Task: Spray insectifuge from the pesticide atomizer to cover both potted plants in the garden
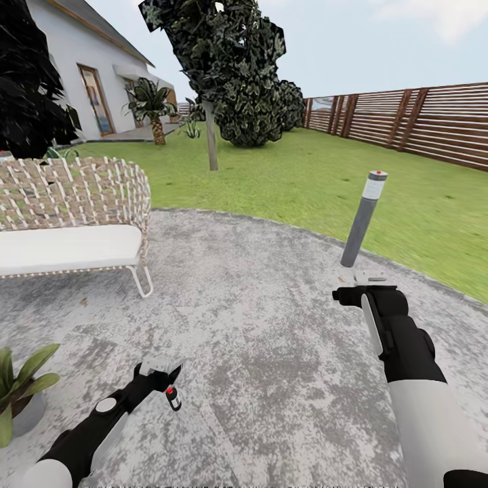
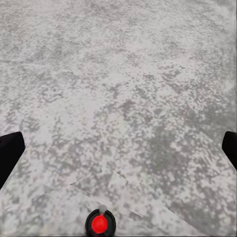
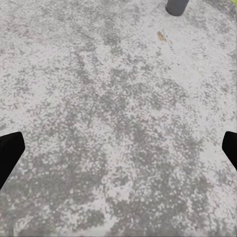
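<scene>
The pesticide atomizer, a small dark bottle with a white label and a red tip, stands upright on the grey stone patio. My left gripper hovers right beside and slightly above it. In the left wrist view the red spray head shows from above at the frame's edge, outside the gap between the wide-apart fingers, so the left gripper is open and empty. One potted plant with broad green leaves in a grey pot sits at the near left. My right gripper is open over bare paving, also empty.
A white wicker bench with a white cushion stands at the left. A grey bollard lamp rises just beyond my right gripper, its base in the right wrist view. Lawn, trees, a house and a slatted wooden fence lie beyond.
</scene>
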